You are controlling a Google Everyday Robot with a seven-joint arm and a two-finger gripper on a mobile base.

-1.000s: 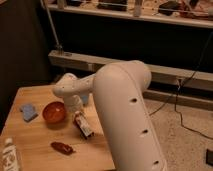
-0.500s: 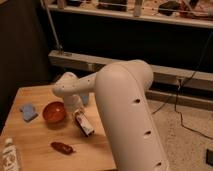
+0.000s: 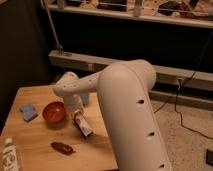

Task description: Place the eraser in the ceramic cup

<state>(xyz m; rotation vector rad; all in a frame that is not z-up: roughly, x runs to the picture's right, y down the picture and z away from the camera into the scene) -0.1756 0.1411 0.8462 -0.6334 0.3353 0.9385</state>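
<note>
White, bulky and rounded, the robot's arm point(image 3: 125, 100) fills the middle of the frame and bends down to the pale wooden surface point(image 3: 40, 135) at lower left. Its gripper point(image 3: 75, 112) hangs low, just right of the wide red-orange bowl point(image 3: 50, 105), and its fingers are part open at the upper end of the small oblong eraser in a white, red and dark wrapper point(image 3: 84, 127). The wrist hides most of the fingers.

The eraser sits below the wrist at the centre-left of the frame, tilted. Its long axis runs from upper left down to lower right. The small pale blue ceramic cup point(image 3: 85, 98) peeks out behind the wrist, just above and slightly right of the eraser, and is mostly covered by the arm.

The eraser is not in the cup yet. I'd worry about the slant: if picked up this way, the low end could catch the cup's rim on the way over and tip the cup or twist the block loose. The cup is narrow and half hidden, so a release slightly off would drop the eraser beside it or into the nearby bowl.

A flat blue square pad point(image 3: 28, 112) lies at far left, and a dark red lumpy object point(image 3: 62, 147) lies lower down.
</note>
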